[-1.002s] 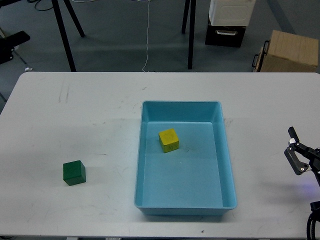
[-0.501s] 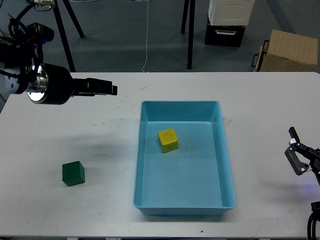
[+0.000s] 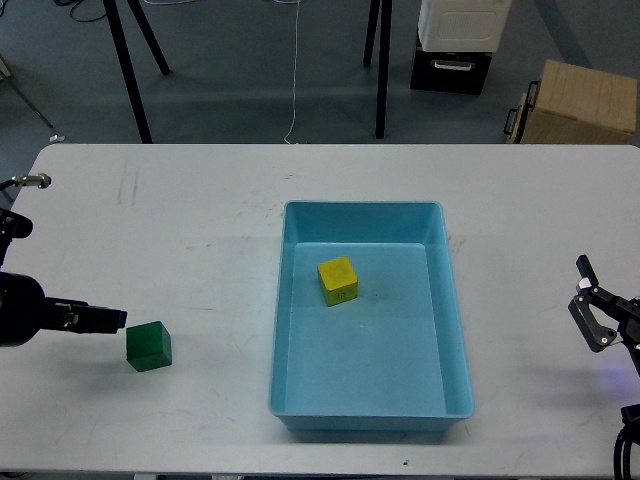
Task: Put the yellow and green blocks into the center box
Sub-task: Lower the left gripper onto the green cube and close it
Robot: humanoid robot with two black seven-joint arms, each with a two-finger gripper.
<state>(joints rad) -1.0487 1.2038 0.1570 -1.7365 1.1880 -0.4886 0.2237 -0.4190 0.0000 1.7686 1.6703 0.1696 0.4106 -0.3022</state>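
A green block [image 3: 148, 346] sits on the white table [image 3: 180, 220], left of the blue box [image 3: 452, 330]. A yellow block [image 3: 338, 280] lies inside the box, in its far half. My left gripper [image 3: 112, 320] comes in from the left edge, and its dark tip is just left of the green block's top, close to it. Its fingers cannot be told apart. My right gripper [image 3: 590, 300] is at the right edge of the table, open and empty, well away from the box.
Beyond the table's far edge are black stand legs [image 3: 130, 70], a thin hanging cord [image 3: 295, 70], a black-and-white case [image 3: 455, 45] and a cardboard box [image 3: 578, 100] on the floor.
My left arm has swung from high over the table's far left down to the left edge, with its tip now beside the green block. The blocks, the box and the right gripper have not moved.
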